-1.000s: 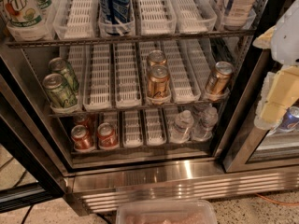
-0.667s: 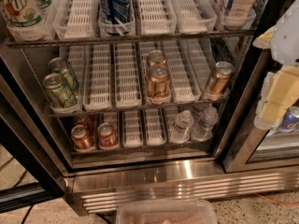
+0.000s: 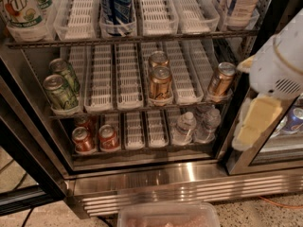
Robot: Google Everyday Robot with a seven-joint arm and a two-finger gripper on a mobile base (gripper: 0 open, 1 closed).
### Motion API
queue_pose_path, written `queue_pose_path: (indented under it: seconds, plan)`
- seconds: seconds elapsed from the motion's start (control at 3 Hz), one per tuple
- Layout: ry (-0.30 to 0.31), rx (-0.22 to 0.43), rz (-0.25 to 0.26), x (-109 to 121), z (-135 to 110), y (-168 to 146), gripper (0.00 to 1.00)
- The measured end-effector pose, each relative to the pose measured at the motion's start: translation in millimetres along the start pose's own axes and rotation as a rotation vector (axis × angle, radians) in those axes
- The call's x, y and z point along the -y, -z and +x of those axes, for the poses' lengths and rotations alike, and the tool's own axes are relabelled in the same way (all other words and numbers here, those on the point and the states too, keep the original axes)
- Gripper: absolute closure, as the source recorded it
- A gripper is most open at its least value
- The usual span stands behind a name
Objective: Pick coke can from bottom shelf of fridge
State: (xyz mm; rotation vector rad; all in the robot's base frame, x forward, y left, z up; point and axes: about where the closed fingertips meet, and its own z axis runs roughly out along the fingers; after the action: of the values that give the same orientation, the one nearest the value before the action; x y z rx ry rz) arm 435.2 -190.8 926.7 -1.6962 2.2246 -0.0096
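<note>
The fridge stands open in front of me, with a ribbed steel base. On the bottom shelf, at its left end, stand red coke cans with silver tops: one at the front left, one beside it, and another behind. My gripper, pale yellow below a white wrist, hangs at the right edge of the view in front of the right door frame. It is well to the right of the coke cans, apart from them and holding nothing.
Clear water bottles stand on the right of the bottom shelf. Copper-gold cans and green cans stand on the middle rack. A blue can stands above. A translucent bin lies on the floor in front.
</note>
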Motion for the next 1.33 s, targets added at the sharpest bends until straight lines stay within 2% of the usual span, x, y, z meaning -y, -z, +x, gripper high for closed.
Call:
queue_pose_path:
  seconds: [0.33, 0.67, 1.33]
  plan:
    - [0.002, 0.016, -0.037, -23.9, -6.8, -53.8, 0.00]
    - [0.010, 0.042, -0.057, -40.2, -15.1, -92.0, 0.00]
    - [0.009, 0.065, -0.052, -44.8, -16.7, -93.3, 0.00]
